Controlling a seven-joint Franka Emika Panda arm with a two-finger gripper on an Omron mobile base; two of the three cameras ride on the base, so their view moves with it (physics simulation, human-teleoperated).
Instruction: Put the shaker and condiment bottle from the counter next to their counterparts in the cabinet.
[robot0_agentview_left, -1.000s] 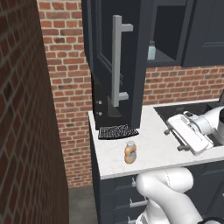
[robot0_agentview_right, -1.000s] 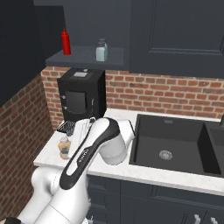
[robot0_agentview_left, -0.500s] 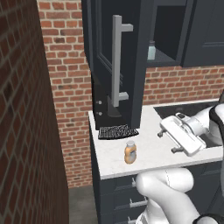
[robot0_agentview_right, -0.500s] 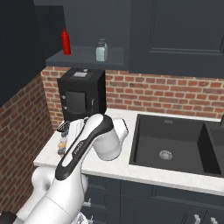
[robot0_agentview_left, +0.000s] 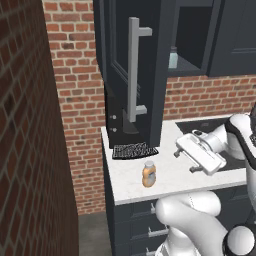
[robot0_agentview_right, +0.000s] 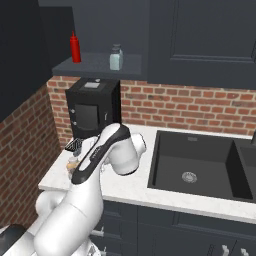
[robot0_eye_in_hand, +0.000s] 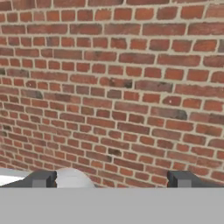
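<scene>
From the left base view, the condiment bottle (robot0_agentview_left: 149, 174) stands upright near the front edge of the bench (robot0_agentview_left: 170, 186), just ahead of a dark grille-like mat (robot0_agentview_left: 134, 150). The gripper (robot0_agentview_left: 183, 161) hangs level with it and to its right, well apart, apparently lining up a sideways approach. The cabinet (robot0_agentview_left: 137, 65) door stands swung open above, its shelf ready to receive.

From the right base view, a red bottle (robot0_agentview_right: 75, 47) and a pale jar (robot0_agentview_right: 116, 57) wait on the cabinet shelf, likely the counterparts. The arm's forearm covers most of the bottle; the counter's shaker cannot be made out. A black box appliance (robot0_agentview_right: 92, 109) sits at the bench's back left corner.

In the hand view, the fingers (robot0_eye_in_hand: 41, 179) stand wide apart, empty, facing a brick wall (robot0_eye_in_hand: 113, 87).
</scene>
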